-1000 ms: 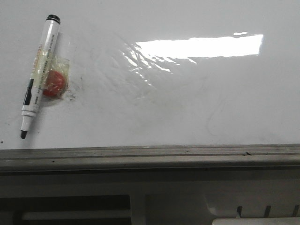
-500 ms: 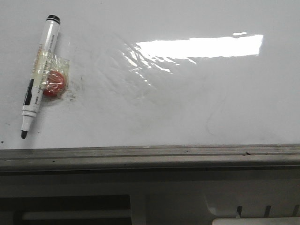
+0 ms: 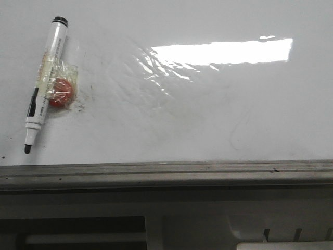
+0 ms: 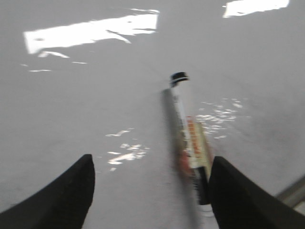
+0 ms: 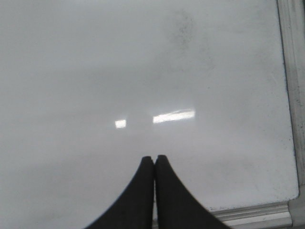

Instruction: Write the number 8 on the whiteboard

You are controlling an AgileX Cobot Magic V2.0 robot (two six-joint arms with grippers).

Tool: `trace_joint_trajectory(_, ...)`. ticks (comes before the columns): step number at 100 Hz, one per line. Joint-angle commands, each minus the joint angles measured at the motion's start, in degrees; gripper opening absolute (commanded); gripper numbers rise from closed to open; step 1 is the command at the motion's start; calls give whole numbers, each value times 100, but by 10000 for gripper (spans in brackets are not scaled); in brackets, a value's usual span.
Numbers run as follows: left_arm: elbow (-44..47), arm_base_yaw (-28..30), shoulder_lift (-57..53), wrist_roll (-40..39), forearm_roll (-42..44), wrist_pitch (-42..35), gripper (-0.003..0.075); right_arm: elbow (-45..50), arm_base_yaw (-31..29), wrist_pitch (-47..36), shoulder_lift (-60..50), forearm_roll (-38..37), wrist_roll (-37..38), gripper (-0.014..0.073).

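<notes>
1. Board (image 3: 208, 120): glossy white, lying flat, grey frame along the near edge. Only faint smudges and glare on it. No 8 visible in any view, so writing isn't started.
2. Marker (image 3: 45, 86): lies on the board at the left, uncapped, black tip pointing toward the near edge and close to it. Body runs roughly along the left edge, slightly slanted.
3. Red blob (image 3: 61, 92) in clear tape touches the marker mid-body on its right. Looks like an add-on grip pad or stop so the fingers seat repeatably; can't confirm what it is.
4. Left gripper (image 4: 150, 191): spread wide, holding nothing, above the board. In its wrist view the marker (image 4: 189, 143) sits between the fingers (image 4: 66, 195) but close to one side, not centred. The view is blurred. Looks like an approach for a pick across the barrel.
5. Right gripper (image 5: 154, 191): clenched, tips touching, empty. It hangs over a bare patch near a board corner with the frame beside it, parked clear of the writing area, I'd judge.
6. Next needs: centre the left fingers on the barrel near the taped spot, then close. An off-centre grip risks rolling the marker or smearing ink near the near edge.
</notes>
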Motion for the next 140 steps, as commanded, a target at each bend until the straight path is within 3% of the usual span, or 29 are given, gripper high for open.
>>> trace_joint_trajectory(1,-204,-558,209,-82,-555,-512,471,-121,-2,-481,89,-35,-25,-63)
trace_joint_trajectory(15,-204,-1047,720,-82,-677,-946,471,-121,-2,-547,89,-35,-25,-63)
trace_joint_trajectory(43,-204,-1142,1944,-82,-914,-1914,446,-121,9,-527,89,-35,-25,-63)
trace_joint_trajectory(67,-212,-1142,2496,-70,-935,-1969,255,-121,269,-505,89,6,-25,-63)
trace_joint_trajectory(85,-212,-1142,2624,-56,-935,-1886,27,-142,692,-491,139,66,-25,-63)
trace_joint_trajectory(89,-212,-1142,2624,-31,-935,-1886,-22,-186,836,-394,199,66,-25,-63)
trace_joint_trajectory(110,-212,-1156,2589,-21,-832,-1888,-20,-390,1892,-126,569,79,-186,-63)
trace_joint_trajectory(127,-339,-1192,2349,-21,633,-1814,-20,-824,3216,239,1072,499,-725,-63)
trace_joint_trajectory(140,-521,-1217,2288,-21,1166,-1726,-20,-1264,4383,239,1516,673,-897,-19)
